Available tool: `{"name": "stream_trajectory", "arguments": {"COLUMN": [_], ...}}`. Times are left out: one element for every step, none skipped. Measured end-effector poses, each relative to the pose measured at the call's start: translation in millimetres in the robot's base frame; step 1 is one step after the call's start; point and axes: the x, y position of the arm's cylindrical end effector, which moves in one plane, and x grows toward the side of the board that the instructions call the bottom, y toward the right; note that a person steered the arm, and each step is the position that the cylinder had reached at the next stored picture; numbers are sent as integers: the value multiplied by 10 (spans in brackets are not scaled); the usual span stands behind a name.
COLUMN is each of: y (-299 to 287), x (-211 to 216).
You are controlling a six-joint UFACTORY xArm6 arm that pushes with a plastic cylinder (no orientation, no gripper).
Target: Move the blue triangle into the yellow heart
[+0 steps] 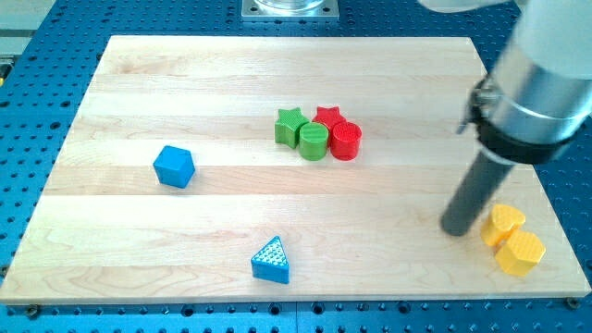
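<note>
Triangle (pixel 270 260) near bottom edge: light, rigid, slides easily; push its left face. My tip (pixel 455 228), no pincer, stands beside heart (pixel 504 225).

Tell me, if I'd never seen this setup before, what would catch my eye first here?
Probably the thick dark rod at the view's right, its tip resting on the wooden board just left of two yellow blocks. Next, the tight cluster near the middle: a green star, green cylinder, red star and red cylinder. A blue cube sits alone at the left and a blue triangle near the bottom edge.
</note>
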Motion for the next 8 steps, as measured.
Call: {"name": "stream_trajectory", "arguments": {"y": [-193,-324,-1284,-2151,-2648,-2592,-1802,-1696], "x": [-337,-590,-424,-144,266,458,505,496]}}
